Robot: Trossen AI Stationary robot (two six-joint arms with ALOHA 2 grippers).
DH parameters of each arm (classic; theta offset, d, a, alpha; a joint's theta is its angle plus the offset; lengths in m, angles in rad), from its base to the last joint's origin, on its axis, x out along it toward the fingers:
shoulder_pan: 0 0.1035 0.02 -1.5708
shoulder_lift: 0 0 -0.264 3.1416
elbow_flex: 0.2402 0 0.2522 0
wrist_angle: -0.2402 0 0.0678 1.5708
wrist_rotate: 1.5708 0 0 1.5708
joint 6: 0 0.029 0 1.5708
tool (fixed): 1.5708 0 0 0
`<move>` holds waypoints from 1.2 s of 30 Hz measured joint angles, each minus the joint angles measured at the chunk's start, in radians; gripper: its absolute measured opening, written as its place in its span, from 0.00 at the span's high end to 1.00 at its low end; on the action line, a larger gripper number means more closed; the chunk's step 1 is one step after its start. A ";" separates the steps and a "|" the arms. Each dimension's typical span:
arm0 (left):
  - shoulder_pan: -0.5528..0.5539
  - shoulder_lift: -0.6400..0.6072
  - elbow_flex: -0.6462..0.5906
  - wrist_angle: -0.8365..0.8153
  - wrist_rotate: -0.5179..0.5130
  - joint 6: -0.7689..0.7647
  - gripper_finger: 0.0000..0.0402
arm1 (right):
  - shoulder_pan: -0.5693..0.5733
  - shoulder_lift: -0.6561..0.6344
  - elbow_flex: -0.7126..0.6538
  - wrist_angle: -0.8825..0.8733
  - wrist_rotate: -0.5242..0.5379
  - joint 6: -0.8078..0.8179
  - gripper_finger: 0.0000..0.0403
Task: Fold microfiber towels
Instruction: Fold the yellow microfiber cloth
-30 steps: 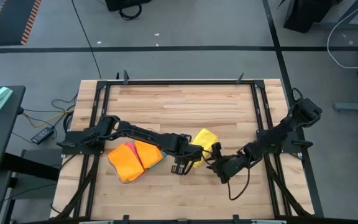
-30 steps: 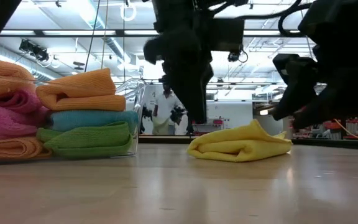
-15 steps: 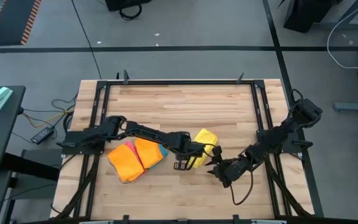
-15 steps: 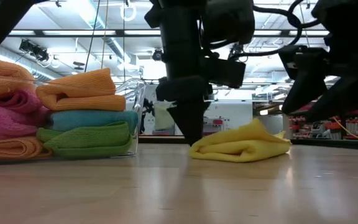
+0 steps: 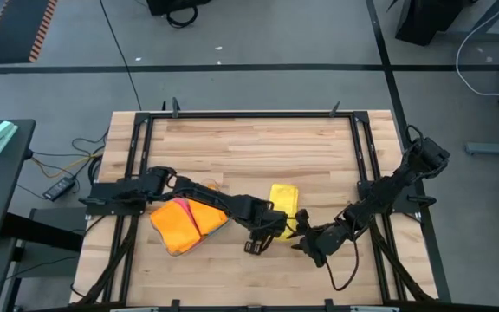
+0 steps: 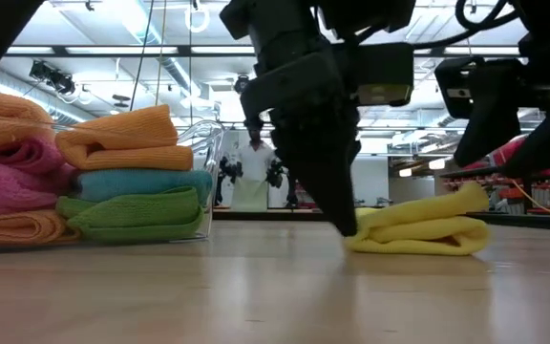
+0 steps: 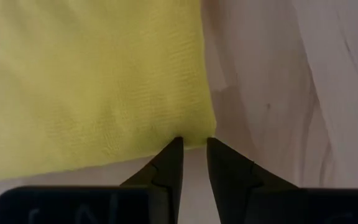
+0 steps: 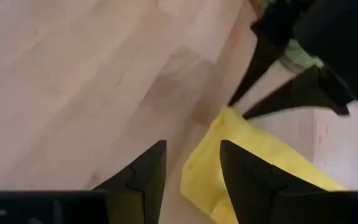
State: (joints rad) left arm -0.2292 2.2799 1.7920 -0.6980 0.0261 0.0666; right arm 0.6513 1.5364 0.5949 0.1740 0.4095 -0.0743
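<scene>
Yellow towel (image 5: 283,198) dragged nearer; left claw (image 7: 193,144) open at its corner.

Grey floor (image 5: 258,82) with black tape lines surrounds the wood desk (image 5: 249,143); ceiling lights (image 6: 160,67) glow beyond.

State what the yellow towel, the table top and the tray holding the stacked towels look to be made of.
Yellow towel: soft knit cloth, matte, fine weave visible, likely microfiber.
Table top: pale wood planks with visible grain and seams, smooth, faintly glossy.
Tray: clear, glinting walls, probably rigid plastic.
</scene>
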 joint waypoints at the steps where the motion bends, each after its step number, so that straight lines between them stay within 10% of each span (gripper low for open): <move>1: 0.000 0.000 0.000 0.012 0.000 -0.002 0.80 | 0.001 0.000 0.000 0.008 0.000 0.005 0.61; 24: -0.010 0.000 0.000 0.078 0.031 -0.005 0.84 | 0.008 0.277 0.055 0.107 0.223 -0.014 0.63; 36: -0.007 0.000 0.000 0.066 0.033 -0.002 0.83 | 0.036 0.180 0.065 0.071 0.258 -0.090 0.67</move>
State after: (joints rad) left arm -0.2357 2.2795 1.7920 -0.6315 0.0588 0.0643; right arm 0.6878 1.7165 0.6597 0.2455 0.6671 -0.1642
